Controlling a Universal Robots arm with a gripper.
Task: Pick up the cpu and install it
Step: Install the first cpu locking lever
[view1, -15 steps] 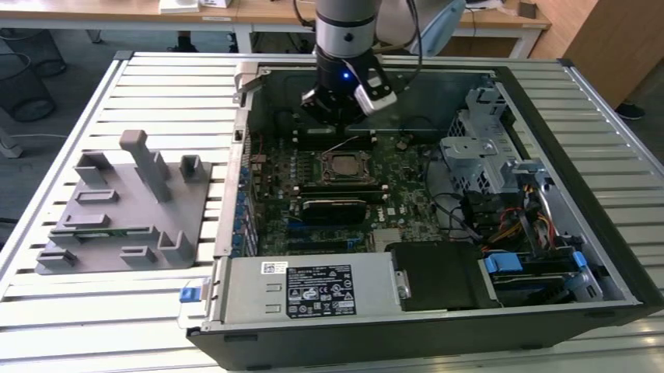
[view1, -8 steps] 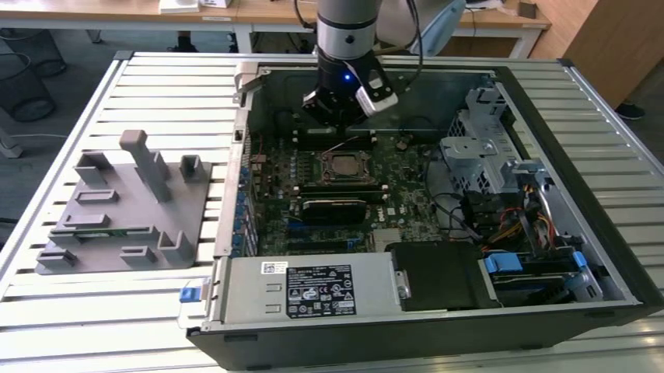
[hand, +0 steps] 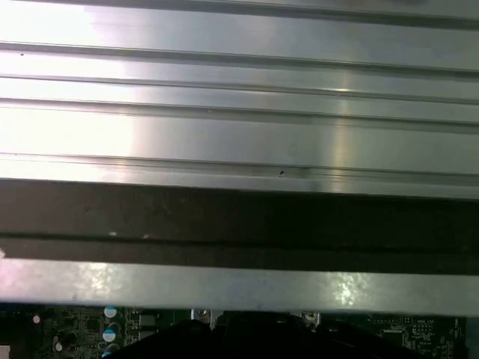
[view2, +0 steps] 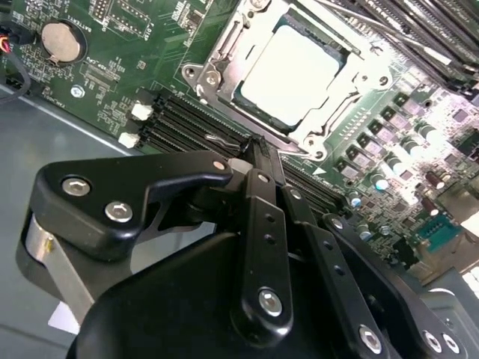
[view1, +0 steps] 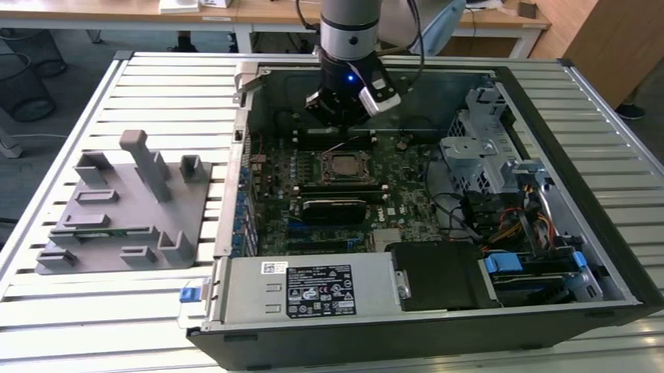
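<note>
The cpu (view2: 294, 75), a flat square chip with a silver-grey lid, lies in the motherboard socket (view2: 224, 56), framed by the metal load plate. In the exterior view the cpu (view1: 343, 165) sits mid-board inside the open computer case (view1: 539, 101). My gripper (view1: 337, 110) hangs just above the board on the far side of the socket, over the memory slots (view2: 183, 123). In the second wrist view the black fingers (view2: 258, 176) meet at the tips. The gripper (view2: 256, 146) is shut with nothing in it, a short way from the cpu.
A grey plastic fixture (view1: 114, 210) with upright blocks stands on the slatted table (view1: 166, 85) at the exterior view's left. Inside the case are the power supply (view1: 301, 291), a drive cage (view1: 483, 151) and cable bundles (view1: 508, 225). The first wrist view shows table slats (hand: 239, 127) and the case's edge (hand: 239, 288).
</note>
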